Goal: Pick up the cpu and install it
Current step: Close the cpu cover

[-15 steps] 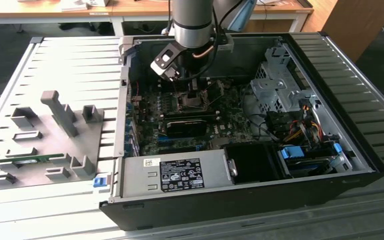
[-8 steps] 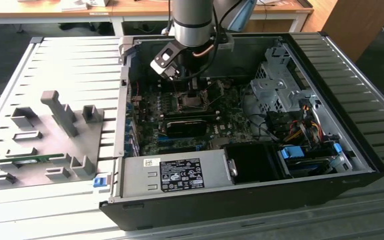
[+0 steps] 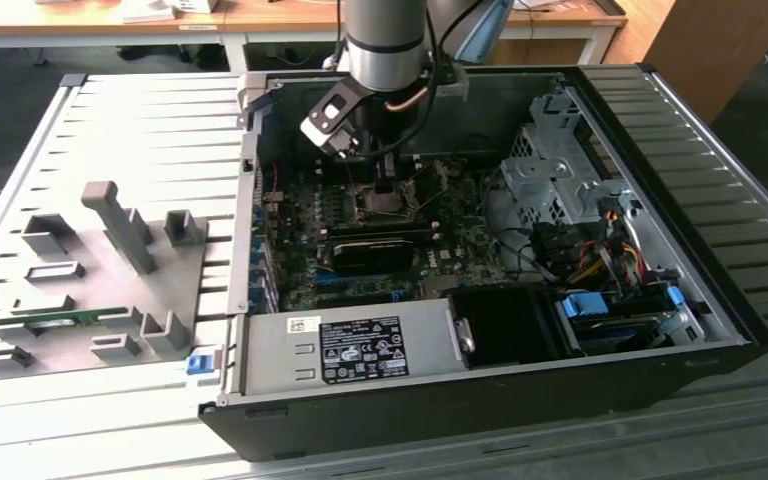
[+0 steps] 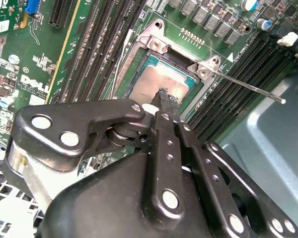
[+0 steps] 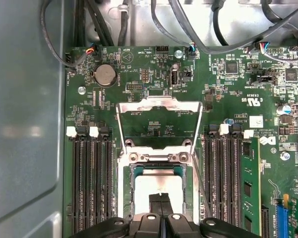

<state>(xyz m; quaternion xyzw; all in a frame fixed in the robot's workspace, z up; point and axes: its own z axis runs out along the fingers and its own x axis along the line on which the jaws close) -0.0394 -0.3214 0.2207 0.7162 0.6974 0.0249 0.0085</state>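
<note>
The cpu (image 4: 148, 83) (image 5: 154, 187), a flat square chip with a silver-grey top and greenish rim, lies in the motherboard socket (image 5: 126, 163). The socket's hinged metal frame (image 5: 159, 105) stands swung open, and its thin lever (image 4: 248, 87) sticks out to one side. My gripper (image 4: 167, 97) (image 5: 160, 202) is shut, its two black fingertips pressed together right over the chip's top, with nothing seen between them. In the exterior view the gripper (image 3: 384, 192) reaches down into the open computer case (image 3: 491, 400) over the socket (image 3: 387, 207).
Black memory slots (image 5: 92, 183) flank the socket, and a green memory stick (image 5: 248, 191) sits in one. Cables (image 5: 188, 29) run along the board's edge. A power supply (image 3: 344, 350) and drive cage (image 3: 558, 170) crowd the case. A grey fixture tray (image 3: 91, 290) lies at the exterior view's left.
</note>
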